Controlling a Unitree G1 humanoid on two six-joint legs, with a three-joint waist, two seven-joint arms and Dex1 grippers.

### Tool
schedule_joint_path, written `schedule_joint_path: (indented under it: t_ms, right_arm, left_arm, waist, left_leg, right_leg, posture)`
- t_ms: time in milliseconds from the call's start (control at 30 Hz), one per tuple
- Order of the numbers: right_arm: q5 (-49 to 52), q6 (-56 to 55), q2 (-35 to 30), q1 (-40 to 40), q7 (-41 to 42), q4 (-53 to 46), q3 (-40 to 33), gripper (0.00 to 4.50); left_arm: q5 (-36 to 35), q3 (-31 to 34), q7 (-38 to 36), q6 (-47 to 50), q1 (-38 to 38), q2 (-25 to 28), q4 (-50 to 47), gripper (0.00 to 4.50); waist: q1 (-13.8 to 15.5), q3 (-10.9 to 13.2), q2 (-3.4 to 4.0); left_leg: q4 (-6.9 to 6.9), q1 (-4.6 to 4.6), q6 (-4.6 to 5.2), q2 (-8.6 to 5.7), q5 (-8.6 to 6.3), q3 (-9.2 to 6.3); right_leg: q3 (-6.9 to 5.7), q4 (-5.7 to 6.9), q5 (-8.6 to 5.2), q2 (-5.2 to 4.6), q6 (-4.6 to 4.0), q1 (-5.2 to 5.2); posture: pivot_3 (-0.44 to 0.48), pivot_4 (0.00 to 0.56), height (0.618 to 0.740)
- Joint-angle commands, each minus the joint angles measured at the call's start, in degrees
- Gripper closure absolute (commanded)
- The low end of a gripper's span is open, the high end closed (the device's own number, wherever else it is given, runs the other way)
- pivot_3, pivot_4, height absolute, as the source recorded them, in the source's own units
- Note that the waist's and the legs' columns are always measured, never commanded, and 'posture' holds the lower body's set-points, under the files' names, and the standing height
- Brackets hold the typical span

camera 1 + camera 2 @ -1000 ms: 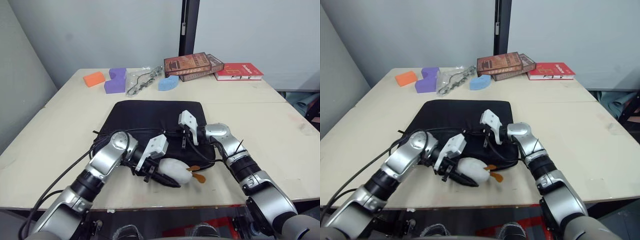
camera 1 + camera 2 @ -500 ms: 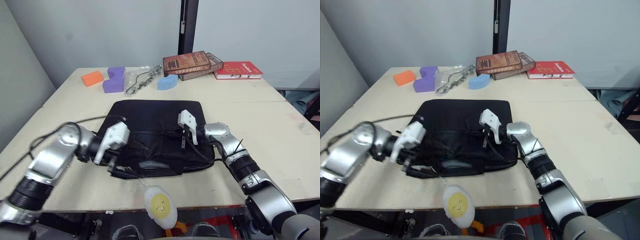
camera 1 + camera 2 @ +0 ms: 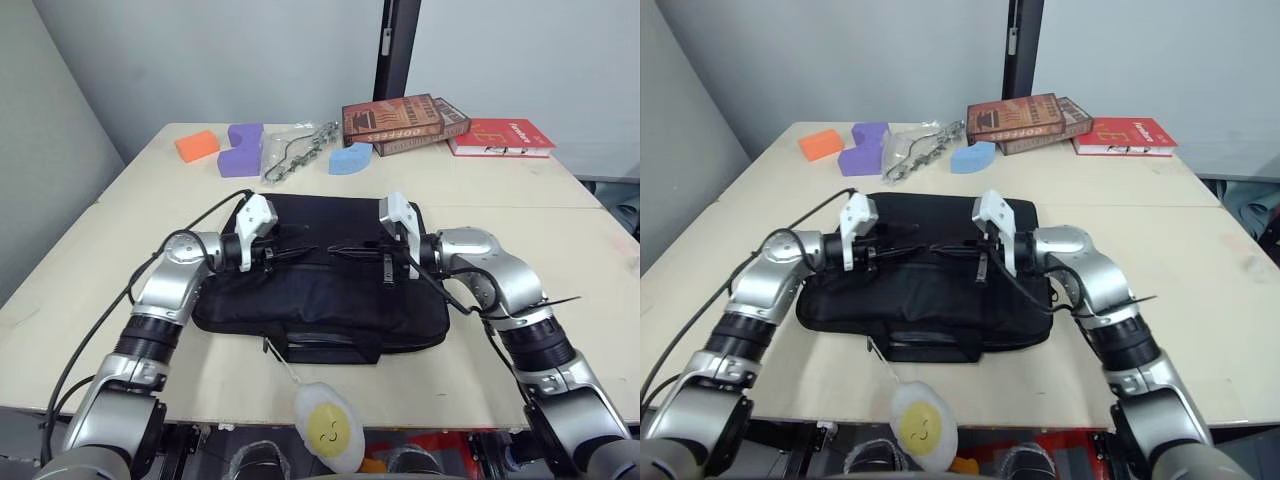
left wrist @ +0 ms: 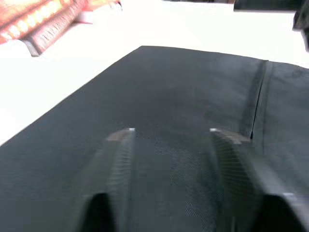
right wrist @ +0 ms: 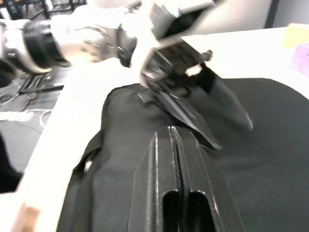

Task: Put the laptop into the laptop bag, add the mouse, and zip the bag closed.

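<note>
risk first: snagging or missing the zipper pull on the large flat black fabric laptop bag, since the two grippers crowd the same seam and could collide or drag the fabric instead of the slider. also a chance of sealing the bag without the mouse, as no small white oval mouse can be made out on the table and the laptop cannot be seen, presumably already inside. white egg-shaped soft toy with a yellow face hanging off the near table edge on a thin cord from the bag, likely to tug the bag forward if caught.

laptop bag lying flat at the middle of the pale table, handles toward the near edge. left gripper hovering low over the bag's top panel, black fingers spread apart with nothing between them. right gripper pressed together, tips pointing at the other gripper just beyond; hard to say whether a zipper tab sits pinched inside. both meeting near the seam across the bag's middle.

books, purple and orange foam blocks well apart at the far edge.
</note>
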Motion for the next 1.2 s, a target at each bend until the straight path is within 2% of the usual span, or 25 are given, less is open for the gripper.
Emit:
schedule_joint_path:
  t_ms: [33, 100, 133, 233, 300, 467, 700, 867, 1000, 1133, 1200]
  right_arm:
    - [1.5, -0.65, -3.57, 1.52, 2.53, -6.7, -0.14, 3.0]
    - [0.26, -2.53, -7.55, 4.51, 4.85, -9.66, 1.15, 2.3]
    - [-0.99, -4.39, -9.6, 6.41, 5.96, -10.84, 2.01, 1.95]
    - [-8.56, -14.39, -16.08, 11.78, 9.79, -11.92, 7.06, 0.92]
    - [-9.97, -17.16, -16.89, 12.54, 11.08, -11.93, 9.32, 0.28]
    - [-21.78, -39.81, -16.15, 12.62, 10.03, -3.83, 14.27, 0.28]
    - [-31.29, -70.76, -15.46, 13.9, 0.24, 10.47, 12.76, 0.28]
    - [-35.98, -82.4, -16.42, 13.63, -6.34, 18.71, 11.49, 0.28]
    - [-44.99, -91.27, -14.17, 10.65, -16.26, 25.27, 10.25, 0.28]
    - [-52.35, -94.89, -12.09, 8.17, -23.88, 28.11, 10.15, 0.28]
    - [-53.0, -95.7, -11.06, 7.38, -26.3, 28.69, 10.36, 0.28]
  left_arm:
    - [2.67, -2.16, -1.7, -2.06, -0.46, 0.0, 3.73, 3.68]
    - [4.91, -4.19, -3.05, -5.01, -0.17, 0.36, 6.3, 4.39]
    - [6.38, -5.28, -3.32, -7.16, -0.04, 0.53, 7.84, 4.5]
    - [6.85, -5.95, -3.46, -7.94, 0.14, -0.15, 9.64, 4.5]
    - [6.56, -5.9, -3.62, -7.36, 0.38, -0.36, 9.35, 4.5]
    - [6.55, -5.89, -3.74, -6.54, 1.24, -0.16, 8.1, 4.5]
    - [6.57, -5.99, -3.96, -4.91, 2.29, 0.68, 5.87, 4.5]
    - [6.33, -5.84, -3.88, -3.75, 3.47, 1.34, 4.2, 4.5]
    - [6.11, -5.81, -3.84, -3.09, 4.47, 1.55, 2.8, 4.5]
    - [6.36, -5.71, -3.75, -3.51, 4.46, 1.54, 2.53, 4.5]
    - [6.28, -5.66, -3.77, -3.26, 4.28, 1.54, 2.57, 4.5]
  waist:
    - [0.43, 0.0, 0.0]
    - [0.95, -0.01, 0.0]
    - [1.16, -0.01, -0.01]
    - [1.46, -0.04, -0.03]
    - [1.32, -0.05, -0.02]
    - [1.06, -0.26, -0.03]
    - [1.01, -0.3, -0.05]
    - [0.7, -0.32, -0.07]
    - [0.28, -0.45, -0.13]
    - [-0.16, -0.47, -0.13]
    - [-0.26, -0.47, -0.14]
  left_leg:
    - [0.03, 0.03, 0.14, 0.0, -0.09, 0.0]
    - [0.12, 0.17, 0.05, 0.0, -0.18, 0.0]
    - [0.15, 0.26, -0.07, -0.01, -0.28, 0.0]
    - [0.17, 0.9, -0.26, -0.04, -0.42, 0.07]
    - [0.2, 0.98, -0.26, -0.04, -0.42, 0.1]
    - [0.3, 1.01, -0.25, -0.04, -0.42, 0.1]
    - [0.35, 0.89, -0.2, -0.08, -0.43, 0.11]
    - [0.35, 0.9, -0.18, -0.08, -0.44, 0.15]
    - [0.37, 0.94, -0.18, -0.08, -0.44, 0.17]
    - [0.4, 0.93, -0.18, -0.08, -0.44, 0.17]
    - [0.39, 0.92, -0.18, -0.08, -0.44, 0.15]
  right_leg:
    - [0.01, 0.02, -0.09, 0.0, -0.15, 0.05]
    - [0.06, 0.12, -0.09, -0.03, -0.14, 0.15]
    - [0.06, 0.13, -0.09, -0.06, -0.12, 0.29]
    - [0.17, 0.13, -0.11, -0.12, -0.07, 0.79]
    - [0.21, 0.16, -0.15, -0.14, 0.0, 0.95]
    - [0.26, 0.37, -0.15, -0.14, 0.0, 0.93]
    - [0.22, 0.22, -0.17, -0.17, 0.02, 0.83]
    - [0.27, 0.22, -0.18, -0.17, 0.03, 0.87]
    - [0.3, 0.23, -0.18, -0.17, 0.04, 0.93]
    - [0.31, 0.24, -0.18, -0.16, 0.05, 0.95]
    - [0.3, 0.22, -0.18, -0.16, 0.05, 0.95]
  posture:
    - [0.0, 0.15, 0.734]
    - [0.0, 0.15, 0.734]
    - [0.0, 0.15, 0.734]
    - [0.0, 0.15, 0.734]
    - [0.0, 0.15, 0.734]
    - [0.0, 0.15, 0.734]
    - [0.0, 0.15, 0.734]
    - [0.0, 0.15, 0.734]
    - [0.0, 0.15, 0.734]
    - [0.0, 0.15, 0.734]
    - [0.0, 0.15, 0.734]
